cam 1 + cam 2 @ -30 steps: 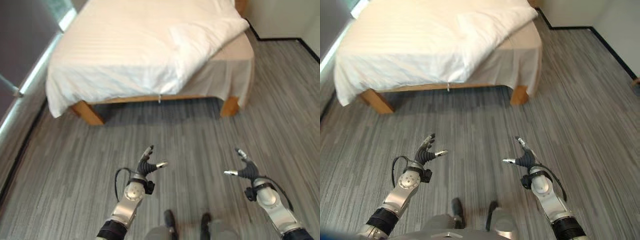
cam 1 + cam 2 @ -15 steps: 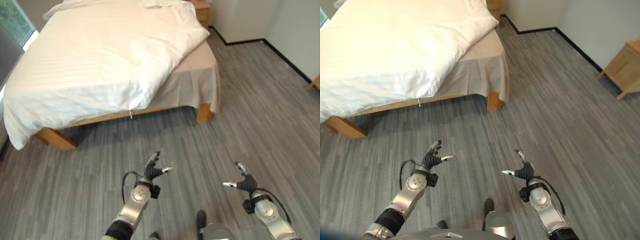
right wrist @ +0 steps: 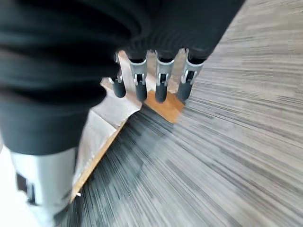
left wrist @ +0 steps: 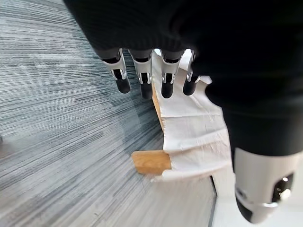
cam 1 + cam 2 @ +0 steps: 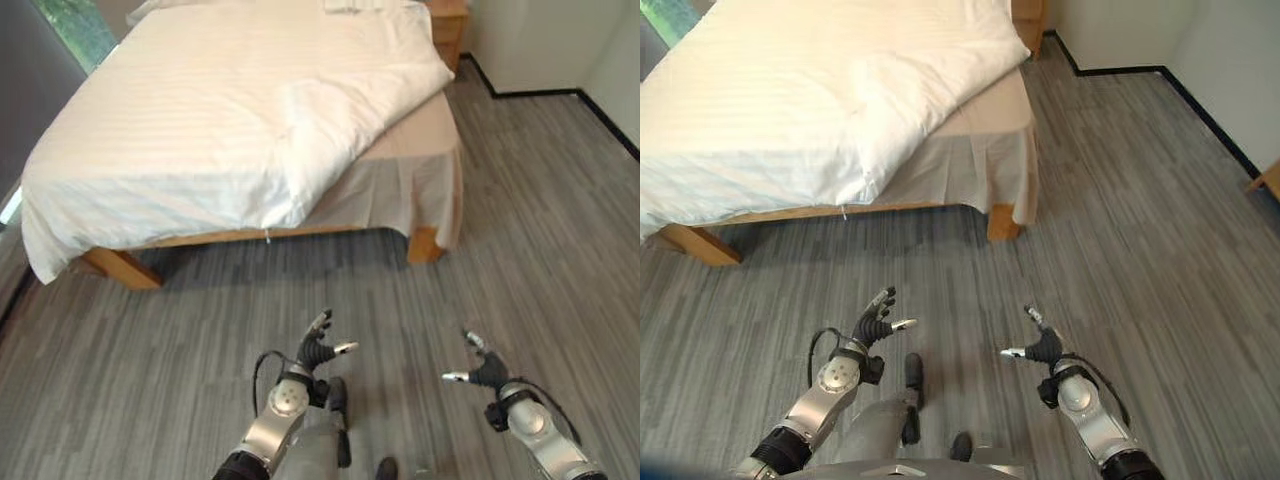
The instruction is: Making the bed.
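a short way ahead of the robot, across a stretch of grey floor (image 5: 520, 250), stands one bed (image 5: 230, 110). one white blanket (image 5: 200, 120) lies on it, but it sits crooked. it hangs low over the near edge on the left, and on the right it is pulled back, so one tan sheet (image 5: 400, 170) shows at that corner. two wooden bed legs (image 5: 424, 243) can be seen under the near edge. one small wooden table (image 5: 447, 12) stands past the far end of the bed.

the robot has two hands, and both are held up low over the floor, well apart from the bed. the left robot hand (image 5: 318, 350) has its fingers straight and spread, with nothing in it. the right robot hand (image 5: 481, 366) is the same, loose and empty. the wrist views show this too, with the fingers in a straight row and the bed corner past them.

i think the step now is just getting to the bed. no tidying has begun. the next move calls for walking closer to the near right corner, then reaching out to take the blanket's edge there. after that it would need a pull to the right, so the tan sheet gets covered and the blanket lies straight.
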Motion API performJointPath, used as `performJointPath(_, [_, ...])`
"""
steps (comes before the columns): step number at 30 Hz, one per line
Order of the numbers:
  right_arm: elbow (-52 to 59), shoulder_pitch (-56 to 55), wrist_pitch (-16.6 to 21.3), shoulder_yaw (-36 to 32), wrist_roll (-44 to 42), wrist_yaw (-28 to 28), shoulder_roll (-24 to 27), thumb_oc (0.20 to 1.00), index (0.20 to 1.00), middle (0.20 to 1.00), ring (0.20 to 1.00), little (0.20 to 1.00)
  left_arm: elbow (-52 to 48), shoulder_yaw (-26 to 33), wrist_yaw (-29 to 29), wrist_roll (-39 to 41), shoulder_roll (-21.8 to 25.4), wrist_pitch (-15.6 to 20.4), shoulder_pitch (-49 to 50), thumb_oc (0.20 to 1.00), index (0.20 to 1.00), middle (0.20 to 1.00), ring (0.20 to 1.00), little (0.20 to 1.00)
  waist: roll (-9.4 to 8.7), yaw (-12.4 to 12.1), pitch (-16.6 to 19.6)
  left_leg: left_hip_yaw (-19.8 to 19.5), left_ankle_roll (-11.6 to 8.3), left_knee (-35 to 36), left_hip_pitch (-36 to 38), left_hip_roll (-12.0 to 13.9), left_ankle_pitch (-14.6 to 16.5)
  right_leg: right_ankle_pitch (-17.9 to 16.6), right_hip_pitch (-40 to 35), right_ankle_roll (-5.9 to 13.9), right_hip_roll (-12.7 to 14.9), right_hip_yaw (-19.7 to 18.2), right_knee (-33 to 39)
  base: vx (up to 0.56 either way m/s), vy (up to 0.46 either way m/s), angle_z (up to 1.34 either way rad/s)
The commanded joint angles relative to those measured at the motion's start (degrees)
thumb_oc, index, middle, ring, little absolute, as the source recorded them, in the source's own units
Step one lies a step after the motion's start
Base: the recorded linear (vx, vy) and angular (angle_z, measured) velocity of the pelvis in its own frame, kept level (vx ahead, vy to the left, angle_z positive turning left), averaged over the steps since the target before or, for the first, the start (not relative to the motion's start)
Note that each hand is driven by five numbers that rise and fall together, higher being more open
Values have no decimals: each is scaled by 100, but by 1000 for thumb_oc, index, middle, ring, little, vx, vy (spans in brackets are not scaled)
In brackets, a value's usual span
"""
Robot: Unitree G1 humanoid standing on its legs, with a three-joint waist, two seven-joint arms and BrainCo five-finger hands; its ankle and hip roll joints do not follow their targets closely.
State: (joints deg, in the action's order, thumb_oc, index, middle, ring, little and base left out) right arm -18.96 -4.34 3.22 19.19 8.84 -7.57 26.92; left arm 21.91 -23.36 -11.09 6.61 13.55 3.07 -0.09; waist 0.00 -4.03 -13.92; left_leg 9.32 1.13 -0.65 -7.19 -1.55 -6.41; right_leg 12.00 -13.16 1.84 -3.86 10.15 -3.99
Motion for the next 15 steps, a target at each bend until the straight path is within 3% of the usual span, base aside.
performJointPath(1, [578,356,201,-77,257,-43,3,1000,1000,1000,1000,1000,-240,24,-8,46,-14,238,-593,1000,1000,1000,1000,1000,-109,-41,-38,151,-14,565,802,47,138,-1675,863,1023,1224,21,-2701,398,64,-79])
performJointPath(2, [630,376,203,-45,291,-46,-55,1000,1000,1000,1000,1000,-209,-29,-47,103,34,245,-663,1000,1000,1000,1000,1000,63,161,-146,78,27,565,1159,185,292,-1710,1568,937,1303,15,-3441,563,-13,-24])
performJointPath(3, [614,380,174,-33,273,-62,-130,1000,1000,1000,1000,1000,-220,-25,-85,92,95,261,-723,1000,1000,1000,1000,1000,111,220,-153,-17,-6,565,1367,213,431,-1517,1786,780,1406,137,-3189,717,-69,27])
performJointPath(5, [648,327,170,-53,221,-50,-157,1000,1000,1000,1000,1000,-213,1,-91,114,132,261,-745,1000,1000,1000,1000,1000,65,271,-147,-87,-113,565,1462,226,539,-1376,1858,710,1390,196,-2309,504,-171,57])
performJointPath(6, [671,296,177,-68,173,-35,-162,1000,1000,1000,1000,1000,-245,25,-89,113,157,265,-738,1000,1000,1000,1000,1000,55,304,-127,-135,-182,565,1513,255,610,-1346,1806,697,1358,252,-1725,664,-344,85])
performJointPath(7, [614,271,203,-59,90,-71,-220,1000,1000,1000,1000,1000,-176,86,-105,87,140,266,-718,1000,1000,1000,1000,1000,-25,400,-69,-361,-328,565,1645,256,792,-1533,1717,743,1216,-158,263,663,-347,90])
performJointPath(8, [608,245,187,-47,100,-59,-219,1000,1000,1000,1000,1000,-106,109,-93,70,138,270,-750,1000,1000,1000,1000,1000,-71,417,-46,-428,-389,565,1679,258,855,-1665,1651,811,1203,-383,692,623,-344,83])
performJointPath(10, [601,171,153,-69,186,-65,-164,1000,1000,1000,1000,1000,-53,134,-116,15,145,280,-857,1000,1000,1000,1000,1000,-92,451,-2,-537,-481,565,1721,340,931,-1777,1825,909,1203,-854,899,360,-226,81])
performJointPath(13, [512,96,143,-70,353,-24,-70,1000,1000,1000,1000,1000,-119,290,-157,0,181,385,-702,1000,1000,1000,1000,1000,-111,417,99,-735,-578,565,2091,453,1122,-1980,1665,896,1272,-704,899,484,-281,104])
performJointPath(14, [460,94,155,-52,345,-17,-48,1000,1000,1000,1000,1000,-117,336,-188,-5,171,403,-666,1000,1000,1000,1000,1000,-74,390,121,-776,-622,527,2201,531,942,-1975,1588,839,1231,-696,899,222,-187,36])
performJointPath(15, [462,75,166,-66,320,-21,8,1000,1000,1000,1000,1000,-195,399,-247,17,182,424,-639,1000,1000,1000,1000,1000,-56,395,89,-903,-677,-19,2033,602,825,-1935,1401,714,1204,-659,899,334,-376,40])
